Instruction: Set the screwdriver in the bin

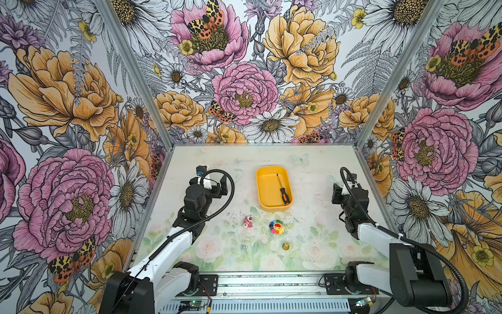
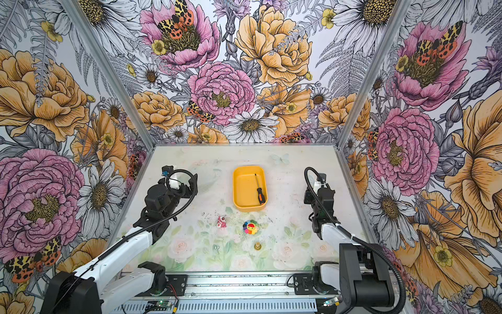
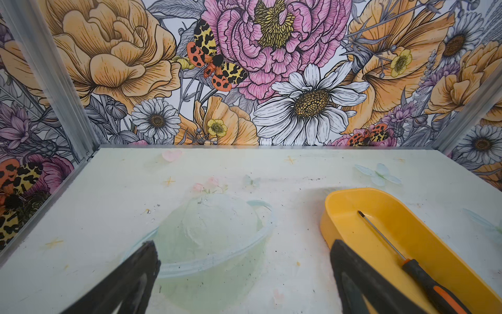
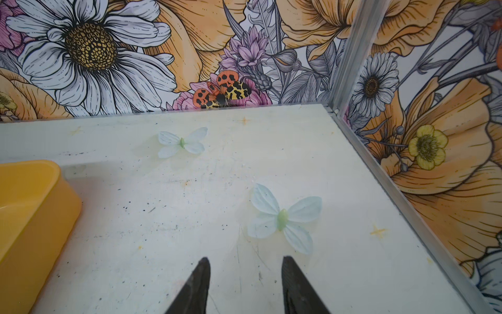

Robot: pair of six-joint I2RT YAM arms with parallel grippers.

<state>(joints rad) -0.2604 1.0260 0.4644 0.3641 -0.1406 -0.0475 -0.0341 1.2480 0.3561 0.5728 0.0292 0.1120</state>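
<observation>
The yellow-orange bin (image 1: 267, 187) (image 2: 244, 187) stands at the back middle of the table. The screwdriver (image 1: 282, 190) (image 2: 259, 190) lies flat inside it along its right side, black-and-orange handle toward the front, tip toward the back. My left gripper (image 1: 220, 187) (image 3: 243, 244) hovers left of the bin, open wide and empty; the left wrist view shows the bin (image 3: 407, 231) and screwdriver (image 3: 423, 277) beside one finger. My right gripper (image 1: 336, 193) (image 4: 246, 258) is right of the bin (image 4: 32, 206), jaws apart over bare table, nothing between them.
In front of the bin lie a pink figurine (image 1: 247, 221), a many-coloured flower toy (image 1: 276, 227), a small brass piece (image 1: 285, 246) and a tiny white die (image 1: 245, 247). Flowered walls close the table at the back and both sides.
</observation>
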